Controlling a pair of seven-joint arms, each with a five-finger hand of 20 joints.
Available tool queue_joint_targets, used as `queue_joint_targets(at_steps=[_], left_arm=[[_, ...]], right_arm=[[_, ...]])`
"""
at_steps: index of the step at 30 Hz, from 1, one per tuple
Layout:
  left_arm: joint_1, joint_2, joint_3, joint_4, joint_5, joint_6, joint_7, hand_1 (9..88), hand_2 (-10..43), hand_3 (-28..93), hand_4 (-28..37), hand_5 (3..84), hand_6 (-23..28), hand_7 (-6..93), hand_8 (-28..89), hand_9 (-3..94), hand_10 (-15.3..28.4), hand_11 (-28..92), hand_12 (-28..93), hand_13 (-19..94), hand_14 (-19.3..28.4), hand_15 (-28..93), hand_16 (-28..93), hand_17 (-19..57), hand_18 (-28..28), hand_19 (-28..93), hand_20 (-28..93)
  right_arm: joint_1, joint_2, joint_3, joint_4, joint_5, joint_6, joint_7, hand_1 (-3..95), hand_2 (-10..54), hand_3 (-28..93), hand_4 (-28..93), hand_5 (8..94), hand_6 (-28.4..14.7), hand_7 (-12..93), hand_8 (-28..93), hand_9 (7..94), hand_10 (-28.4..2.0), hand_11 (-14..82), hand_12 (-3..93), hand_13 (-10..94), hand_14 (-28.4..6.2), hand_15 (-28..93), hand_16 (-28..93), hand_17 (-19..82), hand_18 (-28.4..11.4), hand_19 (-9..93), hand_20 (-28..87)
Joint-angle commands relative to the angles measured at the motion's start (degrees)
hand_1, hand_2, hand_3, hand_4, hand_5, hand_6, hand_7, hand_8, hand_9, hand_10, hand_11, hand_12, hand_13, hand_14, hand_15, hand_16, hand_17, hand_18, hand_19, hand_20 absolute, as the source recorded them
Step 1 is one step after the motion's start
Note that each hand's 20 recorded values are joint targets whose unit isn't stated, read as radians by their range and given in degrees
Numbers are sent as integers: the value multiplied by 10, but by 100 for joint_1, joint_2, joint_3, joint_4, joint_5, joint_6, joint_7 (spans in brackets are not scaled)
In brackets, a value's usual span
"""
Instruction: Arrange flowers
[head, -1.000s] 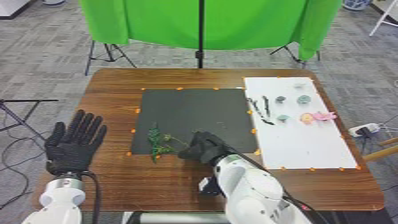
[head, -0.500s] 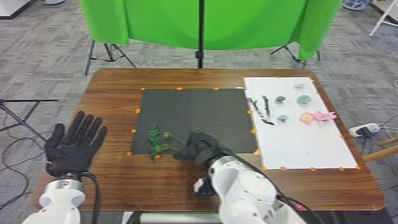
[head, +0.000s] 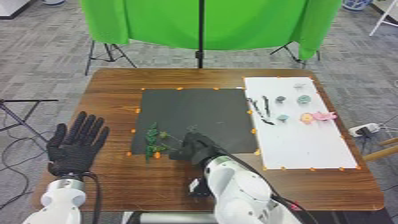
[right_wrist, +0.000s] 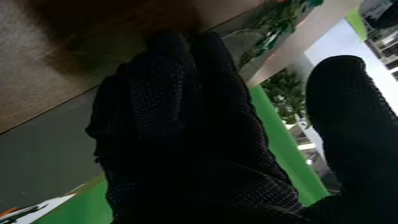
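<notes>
Green sprigs (head: 152, 136) at black mat's (head: 191, 106) near-left corner, just left of right hand (head: 198, 148); contact unclear. Right hand at mat's near edge, closed, fingers curled. Left hand (head: 73, 156) open, by surface's (head: 111, 100) left edge. Pink flower (head: 324, 116) at white board's (head: 311, 145) right edge, well apart from both.

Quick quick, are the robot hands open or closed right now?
Left robot hand: open, fingers straight, holding nothing.
Right robot hand: closed, fingers curled, near the green sprig.
</notes>
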Motion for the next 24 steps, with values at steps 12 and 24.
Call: queue_joint_targets(at_steps=[12,24], left_arm=[[186,-126,-14,-21,-47,-76,88,261,152,776,-283,486,98,81,-87,426,156,191,89,318,159,319,-72,-65,131,359,118],[261,-96,-91,-75,-55,-62,123,262,152,776,-283,486,98,82,-87,426,157,191,89,317,159,317,-71,-65,131,358,118]], right_arm=[[124,550,569,-221,-331,2220,-223,266,-51,778,-197,873,-37,211,-99,681,-223,324,225,581,-199,772,262,311,-284,895,326],[834,738,1525,601,-795,1509,533,346,-95,793,-273,675,-93,99,-104,624,-226,214,178,539,-199,750,230,323,-277,931,329]])
